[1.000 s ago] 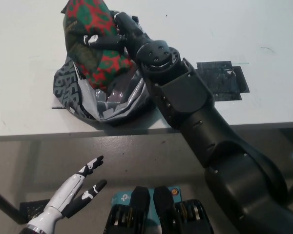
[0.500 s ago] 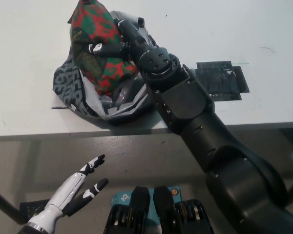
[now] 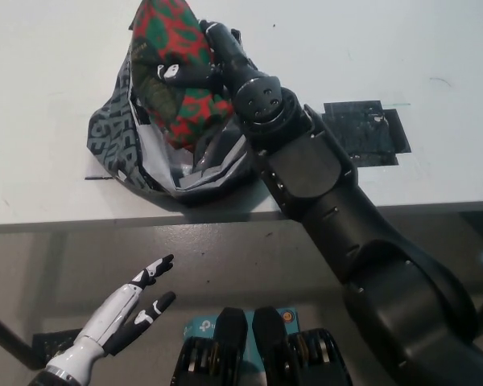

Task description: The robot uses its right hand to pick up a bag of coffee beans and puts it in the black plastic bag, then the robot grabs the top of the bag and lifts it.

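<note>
While right robot hand (image 3: 203,60) grips coffee bag (image 3: 177,68) | upright (tilted) over black plastic bag (image 3: 121,141) | left robot hand (image 3: 125,314) slack

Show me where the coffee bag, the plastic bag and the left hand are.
coffee bag (image 3: 171,48), head view, on its red and green patterned front.
plastic bag (image 3: 113,133), head view, on its grey printed outer side.
left hand (image 3: 121,318), head view, lower left, on its white back.

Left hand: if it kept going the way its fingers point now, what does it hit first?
Probably the front edge of the white table. The left hand, open below the table, points up and to picture right, toward the edge under the black plastic bag. Depth is unclear, so it might pass beneath.
</note>
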